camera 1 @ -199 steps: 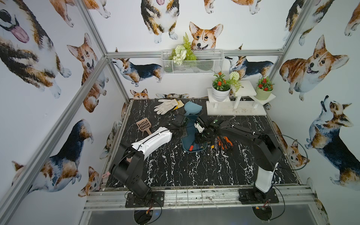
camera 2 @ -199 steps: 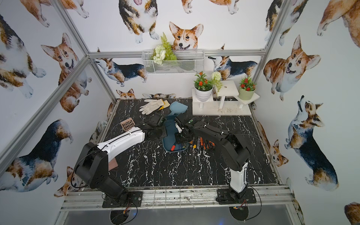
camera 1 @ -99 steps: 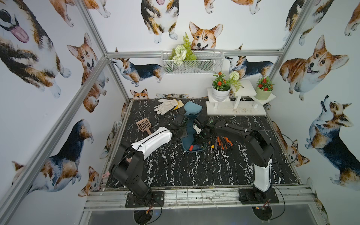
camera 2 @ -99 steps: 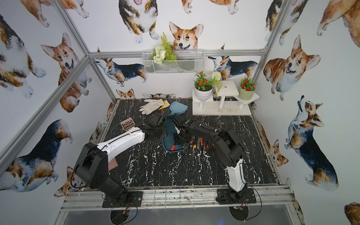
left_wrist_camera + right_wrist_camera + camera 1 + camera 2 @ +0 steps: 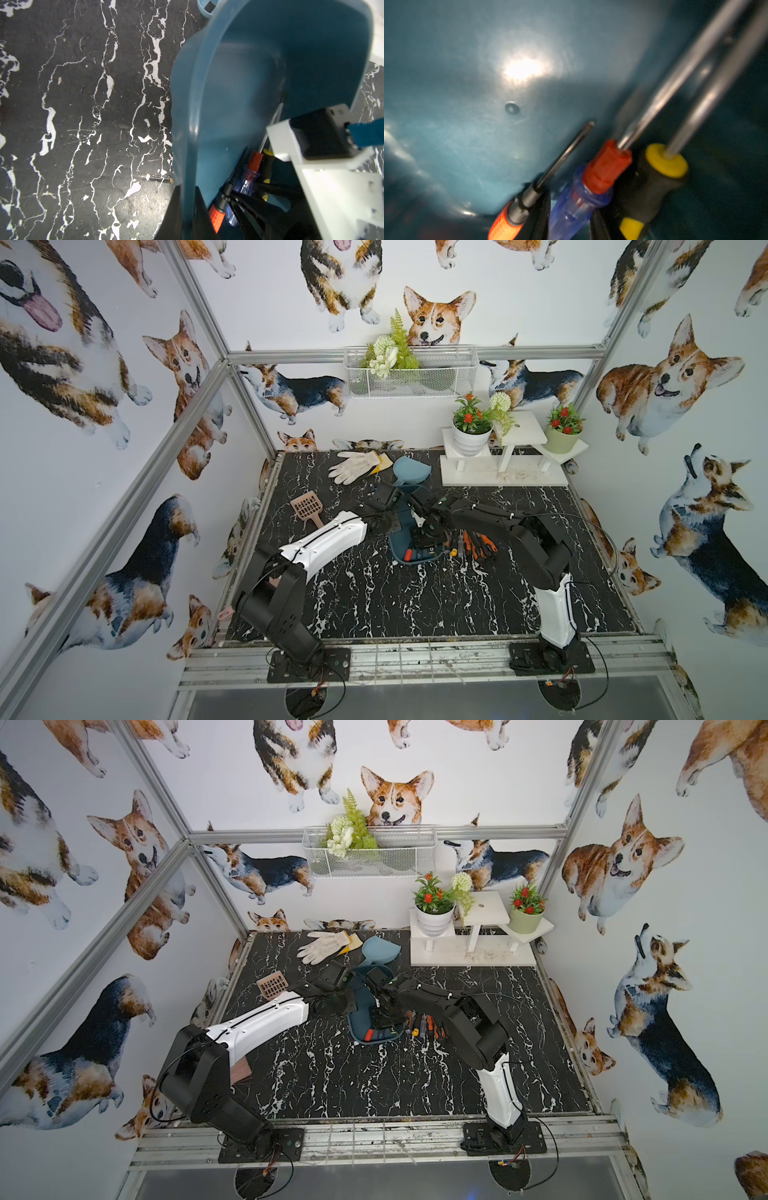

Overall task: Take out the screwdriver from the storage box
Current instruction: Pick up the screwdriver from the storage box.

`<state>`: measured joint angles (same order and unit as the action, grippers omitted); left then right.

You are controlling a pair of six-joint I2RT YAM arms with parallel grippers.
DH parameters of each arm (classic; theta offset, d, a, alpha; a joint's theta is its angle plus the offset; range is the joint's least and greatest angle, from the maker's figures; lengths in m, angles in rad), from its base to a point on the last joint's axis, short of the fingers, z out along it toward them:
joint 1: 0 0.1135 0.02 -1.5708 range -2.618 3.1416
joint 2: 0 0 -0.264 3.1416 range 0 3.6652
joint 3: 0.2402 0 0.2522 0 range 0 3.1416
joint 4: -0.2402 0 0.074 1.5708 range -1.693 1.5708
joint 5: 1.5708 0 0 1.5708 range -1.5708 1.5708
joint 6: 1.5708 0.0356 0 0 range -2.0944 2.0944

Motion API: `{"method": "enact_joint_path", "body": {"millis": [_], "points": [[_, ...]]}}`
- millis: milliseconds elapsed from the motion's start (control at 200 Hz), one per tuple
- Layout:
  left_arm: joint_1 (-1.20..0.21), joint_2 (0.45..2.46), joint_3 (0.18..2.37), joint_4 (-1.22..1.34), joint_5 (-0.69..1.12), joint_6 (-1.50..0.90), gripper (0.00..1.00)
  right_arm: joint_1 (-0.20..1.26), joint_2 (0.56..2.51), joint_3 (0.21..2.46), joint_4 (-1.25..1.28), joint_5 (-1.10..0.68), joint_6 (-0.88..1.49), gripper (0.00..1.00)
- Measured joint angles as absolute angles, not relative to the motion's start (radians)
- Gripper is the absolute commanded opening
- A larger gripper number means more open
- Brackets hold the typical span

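Screwdriver (image 5: 606,168) in sight: the blue see-through one with the red collar. It lies inside the storage box (image 5: 239,83), between an orange-handled screwdriver (image 5: 504,224) and a black-and-yellow screwdriver (image 5: 652,187). Your right gripper (image 5: 570,205) straddles its handle with the jaws narrow; whether they bite, I cannot tell. Your left gripper (image 5: 187,193) is pinched tight on the box rim, likely to steady the box for the lift.
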<state>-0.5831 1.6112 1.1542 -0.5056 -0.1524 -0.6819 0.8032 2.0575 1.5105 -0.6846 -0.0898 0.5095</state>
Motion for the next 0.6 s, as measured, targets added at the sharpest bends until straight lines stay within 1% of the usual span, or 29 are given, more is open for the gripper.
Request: {"method": "enact_joint_path", "body": {"millis": [165, 491, 601], "points": [[-0.582, 1.611, 1.154, -0.513, -0.158, -0.682, 0.0, 0.803, 2.067, 1.518, -0.685, -0.083, 0.52, 0.24], [-0.572, 1.608, 1.143, -0.497, -0.148, -0.686, 0.0, 0.803, 2.003, 1.453, -0.646, -0.075, 0.519, 0.11], [-0.568, 1.621, 1.148, -0.494, -0.151, -0.685, 0.0, 0.802, 1.979, 1.449, -0.645, -0.058, 0.514, 0.03]]}}
